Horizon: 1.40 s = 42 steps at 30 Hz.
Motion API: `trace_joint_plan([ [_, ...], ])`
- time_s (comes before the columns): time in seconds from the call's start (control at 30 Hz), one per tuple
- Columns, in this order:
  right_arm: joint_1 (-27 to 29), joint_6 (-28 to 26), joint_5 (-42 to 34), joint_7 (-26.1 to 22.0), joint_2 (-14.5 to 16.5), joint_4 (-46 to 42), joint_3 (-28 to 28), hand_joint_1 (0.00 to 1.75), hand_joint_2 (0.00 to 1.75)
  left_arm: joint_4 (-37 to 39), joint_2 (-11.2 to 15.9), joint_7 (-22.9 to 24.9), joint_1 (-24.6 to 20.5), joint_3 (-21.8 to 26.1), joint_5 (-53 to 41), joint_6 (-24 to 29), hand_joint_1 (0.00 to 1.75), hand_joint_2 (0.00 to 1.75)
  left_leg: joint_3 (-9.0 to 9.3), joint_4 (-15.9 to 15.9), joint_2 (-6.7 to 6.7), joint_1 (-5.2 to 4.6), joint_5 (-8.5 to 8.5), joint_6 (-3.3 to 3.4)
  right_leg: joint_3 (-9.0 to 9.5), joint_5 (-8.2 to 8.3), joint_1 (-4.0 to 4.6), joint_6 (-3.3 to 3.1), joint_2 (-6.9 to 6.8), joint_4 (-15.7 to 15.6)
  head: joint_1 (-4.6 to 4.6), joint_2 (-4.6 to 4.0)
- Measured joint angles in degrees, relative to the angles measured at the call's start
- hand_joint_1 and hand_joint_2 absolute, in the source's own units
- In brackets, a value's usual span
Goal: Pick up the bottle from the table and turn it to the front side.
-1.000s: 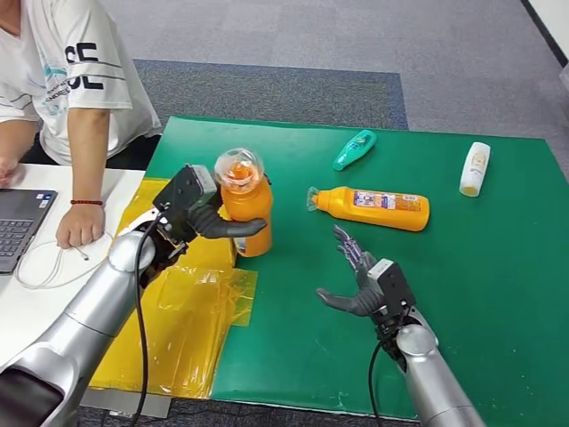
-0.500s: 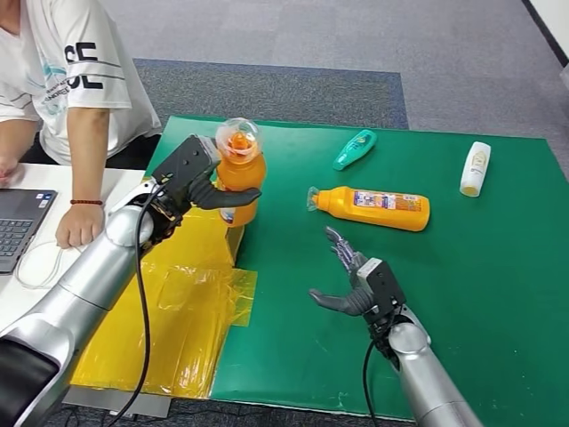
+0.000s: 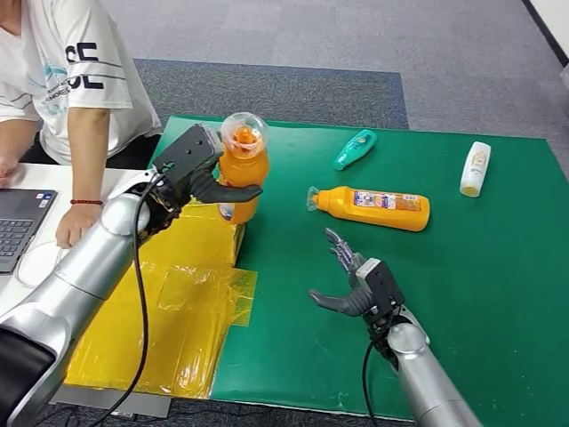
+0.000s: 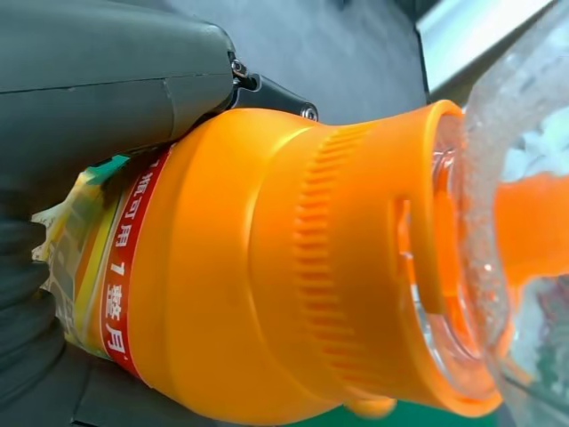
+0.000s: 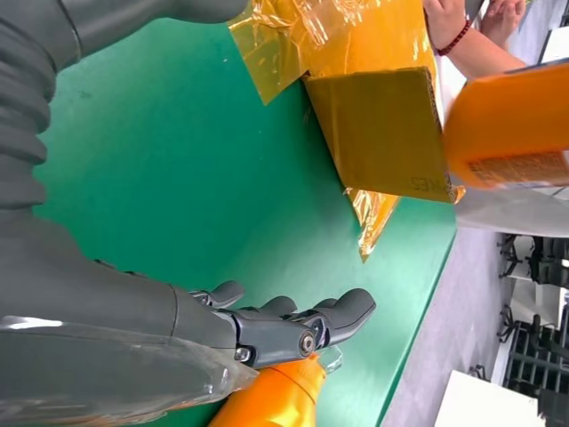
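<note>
My left hand (image 3: 191,173) grips an orange bottle (image 3: 242,171) with a clear domed cap, holding it upright in the air above the table's left part. In the left wrist view the bottle (image 4: 282,267) shows close up, with a red band of its label next to my left hand (image 4: 87,98). My right hand (image 3: 354,280) hovers open over the green table (image 3: 469,294), fingers spread, short of a long orange bottle (image 3: 372,206) that lies on its side. The right wrist view shows my right hand (image 5: 201,320) and the held bottle (image 5: 509,124).
A yellow box (image 3: 201,236) and yellow plastic sheet (image 3: 181,320) lie under the lifted bottle. A teal tube (image 3: 354,149) and a white bottle (image 3: 475,168) lie at the table's far side. A person (image 3: 67,80) sits at the left by a laptop (image 3: 17,227).
My left hand has lifted the orange bottle off the table and carried it up and slightly left. My right hand has shifted a little to the left.
</note>
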Motion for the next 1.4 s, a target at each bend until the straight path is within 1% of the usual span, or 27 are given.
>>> trace_joint_plan([
  [0.13,-0.1,-0.2,-0.1,-0.1,0.0,0.3,0.0,0.0,1.75,0.0,0.2,0.8,-1.9,-0.9,-2.4,1.4,1.75,1.75,-0.02,0.0,0.0,0.0,0.01,0.0,-0.01,0.0,0.0,0.0,0.0,0.0,0.01,0.0],
  [0.33,-0.5,-0.4,-0.1,-0.2,0.0,0.8,0.0,0.0,1.75,0.0,0.5,1.6,-3.9,-2.0,-2.3,0.3,1.75,1.75,-0.07,0.0,0.0,0.0,0.02,0.02,-0.05,0.01,0.0,0.01,0.0,0.0,0.0,0.0],
  [0.37,-0.6,-0.3,-0.1,-0.2,0.0,0.9,0.0,0.0,1.75,0.0,0.6,2.1,-4.2,-2.2,-1.3,-0.8,1.75,1.75,-0.08,0.0,0.0,0.0,0.02,0.02,-0.05,0.01,0.0,0.01,0.0,0.0,0.01,0.0],
  [0.43,-0.7,-0.1,-0.1,-0.3,0.0,1.1,0.0,0.0,1.75,0.2,0.8,3.5,-4.9,-2.4,2.6,-4.6,1.75,1.75,-0.09,0.0,0.0,0.0,0.02,0.02,-0.06,0.01,0.0,0.01,0.0,0.0,0.01,0.0],
  [0.5,-1.2,0.2,-0.1,-0.4,0.0,1.4,0.1,0.0,1.75,0.9,1.2,4.9,-5.4,-2.7,7.8,-9.1,1.75,1.75,-0.09,0.0,0.0,0.0,0.03,0.02,-0.08,0.02,0.0,0.0,0.0,0.0,0.01,0.0],
  [0.6,-2.2,0.4,-0.3,-0.5,0.1,2.3,0.4,0.0,1.75,3.1,1.9,7.2,-6.4,-3.6,16.0,-14.1,1.75,1.75,-0.09,0.0,0.0,0.0,0.03,0.01,-0.09,0.04,0.0,-0.03,0.01,0.0,0.0,0.01],
  [0.67,-2.9,0.5,-0.5,-0.5,0.2,3.0,0.6,0.0,1.75,5.1,2.4,9.2,-7.0,-4.2,21.6,-16.9,1.75,1.75,-0.09,0.0,0.0,0.0,0.05,0.0,-0.1,0.05,0.0,-0.04,0.01,0.0,0.0,0.01],
  [0.73,-3.5,0.5,-0.7,-0.4,0.4,3.8,0.9,0.0,1.75,7.0,3.0,10.7,-7.2,-5.0,25.7,-18.4,1.75,1.75,-0.09,0.0,0.0,0.0,0.07,-0.03,-0.12,0.05,0.0,-0.04,0.01,0.1,0.01,0.01],
  [0.87,-4.6,0.3,-1.1,-0.3,0.6,4.9,1.5,0.0,1.75,9.6,4.0,12.1,-7.4,-6.5,29.7,-18.9,1.75,1.75,-0.09,0.0,0.0,0.0,0.08,-0.03,-0.13,0.05,0.0,-0.05,0.0,0.1,0.0,0.0],
  [1.03,-5.3,0.0,-1.3,0.0,0.8,5.7,2.0,0.0,1.75,11.2,4.4,12.5,-8.4,-8.0,30.7,-18.5,1.75,1.75,-0.08,0.0,-0.01,0.0,0.09,-0.03,-0.1,0.06,0.0,-0.05,0.0,0.1,0.01,0.01],
  [1.23,-5.7,-0.8,-1.8,0.8,0.8,6.1,2.4,0.0,1.75,11.8,5.0,14.7,-10.0,-10.1,32.5,-18.4,1.75,1.75,-0.07,0.0,0.0,0.0,0.12,-0.05,-0.1,0.11,0.0,-0.08,0.0,0.1,0.0,0.01],
  [1.3,-5.9,-1.2,-1.9,1.0,0.8,6.2,2.6,0.0,1.75,11.9,5.3,15.6,-10.7,-11.0,33.1,-19.0,1.75,1.75,-0.07,0.0,0.0,0.0,0.15,-0.06,-0.1,0.12,0.0,-0.08,0.0,0.1,0.0,0.0],
  [1.4,-6.4,-1.8,-2.0,1.1,0.8,6.5,2.7,0.0,1.75,11.9,6.2,17.8,-12.5,-13.1,34.0,-21.5,1.75,1.75,-0.07,0.0,0.0,0.0,0.18,-0.08,-0.12,0.15,0.01,-0.1,0.01,0.1,0.01,0.01],
])
